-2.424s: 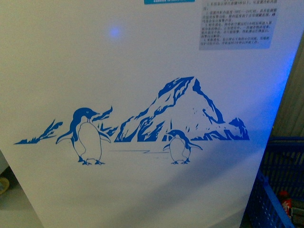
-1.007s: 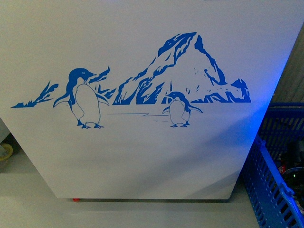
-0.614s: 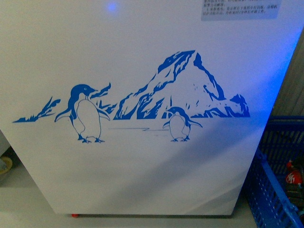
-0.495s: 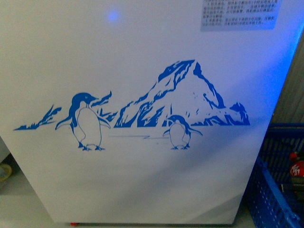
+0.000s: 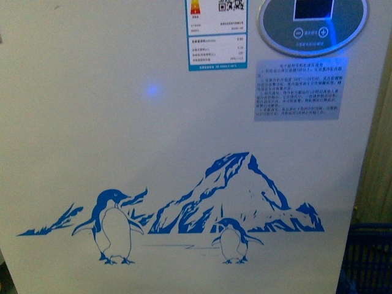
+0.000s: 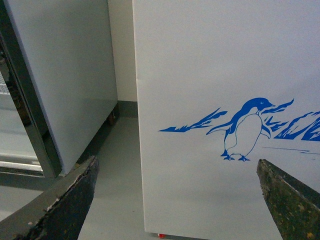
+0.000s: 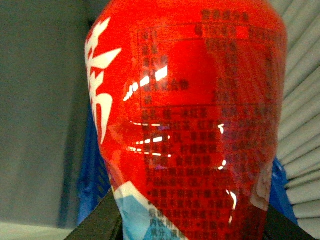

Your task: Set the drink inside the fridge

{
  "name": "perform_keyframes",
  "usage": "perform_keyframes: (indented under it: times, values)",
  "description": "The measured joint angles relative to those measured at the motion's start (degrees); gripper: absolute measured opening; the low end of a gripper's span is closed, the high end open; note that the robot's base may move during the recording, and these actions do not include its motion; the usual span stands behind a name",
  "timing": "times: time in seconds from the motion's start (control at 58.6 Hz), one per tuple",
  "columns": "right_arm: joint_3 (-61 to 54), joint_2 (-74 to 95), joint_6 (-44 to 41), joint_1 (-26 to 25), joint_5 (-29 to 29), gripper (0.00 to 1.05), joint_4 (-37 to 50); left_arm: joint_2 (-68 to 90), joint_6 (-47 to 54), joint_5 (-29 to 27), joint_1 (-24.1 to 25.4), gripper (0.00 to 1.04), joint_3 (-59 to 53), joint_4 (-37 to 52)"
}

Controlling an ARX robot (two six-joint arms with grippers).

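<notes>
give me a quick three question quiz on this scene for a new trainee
1. True or false: the left gripper holds the drink.
2. In the front view, what sits at the top right of the fridge front? A) an oval control panel B) a door handle C) a wire shelf
3. Fill in: the drink's wrapper is mostly ___ with white characters.
Key: 1 false, its jaws stand wide apart with nothing between them; 2 A; 3 red.
</notes>
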Motion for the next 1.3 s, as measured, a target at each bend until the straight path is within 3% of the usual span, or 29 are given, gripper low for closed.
perform_keyframes:
  times: [0.137, 0.307, 0.58, 0.905, 1.297]
  values:
    - [-5.20, -20.41, 4.96, 3.80, 0.87, 0.39, -5.33, 0.00, 0.00, 0.00, 0.00, 0.97, 0.00, 0.00]
    - [-11.06, -42.91, 9.64, 8.26, 7.48, 0.39, -13.35, 0.00, 0.00, 0.00, 0.00, 0.97, 0.00, 0.00]
    - [-15.10, -61.40, 13.94, 10.54, 12.20, 0.39, -23.19, 0.00, 0.00, 0.00, 0.00, 0.97, 0.00, 0.00]
    - [-20.65, -74.47, 14.60, 13.53, 12.81, 0.39, -25.42, 0.00, 0.00, -0.02, 0.00, 0.97, 0.00, 0.00]
    - [-26.43, -77.00, 14.27, 17.79, 15.19, 0.39, -24.44, 0.00, 0.00, 0.00, 0.00, 0.97, 0.00, 0.00]
